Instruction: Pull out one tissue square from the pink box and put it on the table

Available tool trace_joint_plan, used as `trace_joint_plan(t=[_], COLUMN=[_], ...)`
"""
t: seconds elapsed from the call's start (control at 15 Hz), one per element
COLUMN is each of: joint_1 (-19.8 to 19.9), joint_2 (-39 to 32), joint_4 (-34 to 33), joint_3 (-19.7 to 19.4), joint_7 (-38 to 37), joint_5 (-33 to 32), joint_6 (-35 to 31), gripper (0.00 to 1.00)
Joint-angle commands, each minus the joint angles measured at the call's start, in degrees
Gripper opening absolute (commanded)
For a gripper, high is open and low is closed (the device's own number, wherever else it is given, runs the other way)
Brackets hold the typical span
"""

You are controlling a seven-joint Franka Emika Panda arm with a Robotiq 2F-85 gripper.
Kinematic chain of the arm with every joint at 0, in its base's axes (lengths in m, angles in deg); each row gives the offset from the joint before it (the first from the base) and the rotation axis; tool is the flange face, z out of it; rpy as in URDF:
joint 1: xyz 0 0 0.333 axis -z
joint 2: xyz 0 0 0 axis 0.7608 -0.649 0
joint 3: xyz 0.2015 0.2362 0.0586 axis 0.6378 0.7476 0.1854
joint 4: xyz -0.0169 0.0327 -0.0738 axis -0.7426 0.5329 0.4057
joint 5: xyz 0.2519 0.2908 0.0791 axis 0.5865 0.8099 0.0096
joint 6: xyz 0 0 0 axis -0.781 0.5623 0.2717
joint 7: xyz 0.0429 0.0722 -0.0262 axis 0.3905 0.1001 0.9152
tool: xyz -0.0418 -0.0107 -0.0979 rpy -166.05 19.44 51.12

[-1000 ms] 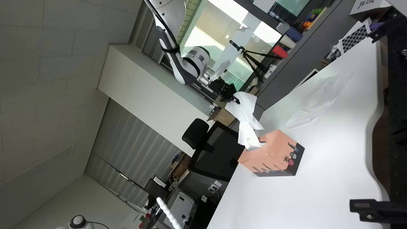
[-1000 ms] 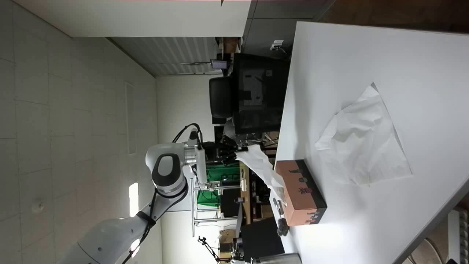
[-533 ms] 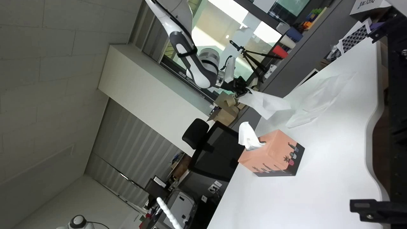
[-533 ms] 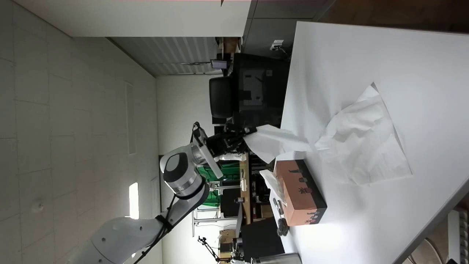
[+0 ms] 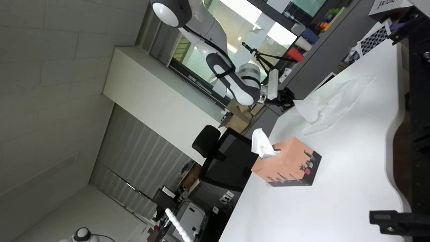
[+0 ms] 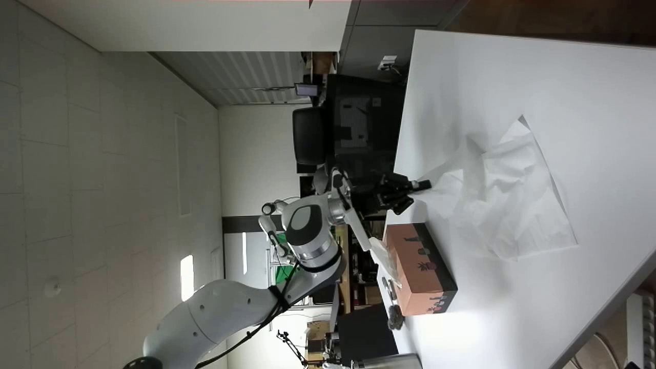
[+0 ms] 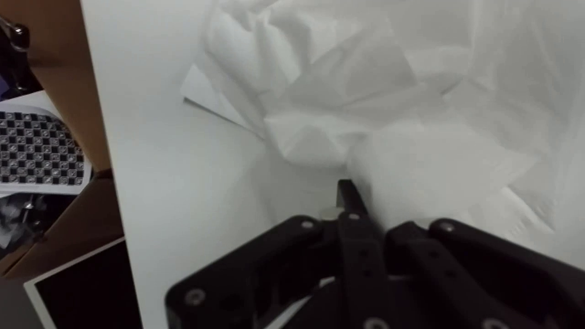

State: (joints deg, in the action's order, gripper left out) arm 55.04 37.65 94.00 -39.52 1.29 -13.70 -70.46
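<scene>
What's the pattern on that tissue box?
The pink box is salmon-pink with potted plants along a dark band; best seen in an exterior view.

We see a thin, creased white paper tissue square [image 6: 445, 191] sloping low over the flat white tabletop [image 6: 512, 66], near the upright, rectangular salmon-pink box [image 5: 288, 161] with its dark patterned lower band.

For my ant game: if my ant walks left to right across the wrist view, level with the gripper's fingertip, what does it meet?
Checkered panel → something brown → white table → black gripper → tissue square.
</scene>
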Motion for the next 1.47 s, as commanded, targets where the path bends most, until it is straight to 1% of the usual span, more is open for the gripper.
trace_joint_plan(t=[0.0, 0.13, 0.2, 0.27, 0.33, 0.47, 0.6, 0.73, 1.0, 1.07, 1.13, 1.27, 1.33, 1.4], joint_1=[4.88, 6.86, 5.11, 7.31, 7.88, 9.05, 7.81, 6.14, 4.58, 4.34, 4.17, 3.45, 3.33, 3.38], joint_2=[-4.64, -6.25, -4.99, -5.42, -5.09, -3.73, -0.77, 2.76, 9.00, 10.09, 6.59, 8.50, 8.93, 9.00], joint_4=[-3.94, -5.16, -3.25, -5.09, -5.60, -7.07, -7.18, -5.79, -3.57, -3.26, -6.00, -5.17, -4.76, -4.54], joint_3=[3.58, 5.21, 5.44, 6.63, 7.29, 8.21, 7.93, 7.92, 10.88, 11.73, 10.28, 11.21, 11.30, 11.28], joint_7=[3.99, 6.60, 4.91, 7.66, 8.63, 11.45, 11.65, 10.85, 12.17, 12.53, 11.62, 11.71, 11.73, 11.80], joint_5=[7.66, 11.47, 12.43, 14.46, 15.75, 17.90, 18.25, 18.11, 19.53, 20.43, 19.09, 19.87, 19.89, 19.89], joint_6=[0.63, 0.69, -0.26, 0.71, 1.03, 2.00, 3.85, 5.38, 11.07, 12.89, 10.61, 12.53, 12.59, 12.59], gripper=[0.00, 0.00, 0.00, 0.18, 0.28, 0.40, 0.54, 0.68, 0.95, 0.99, 0.82, 0.96, 1.00, 1.00])
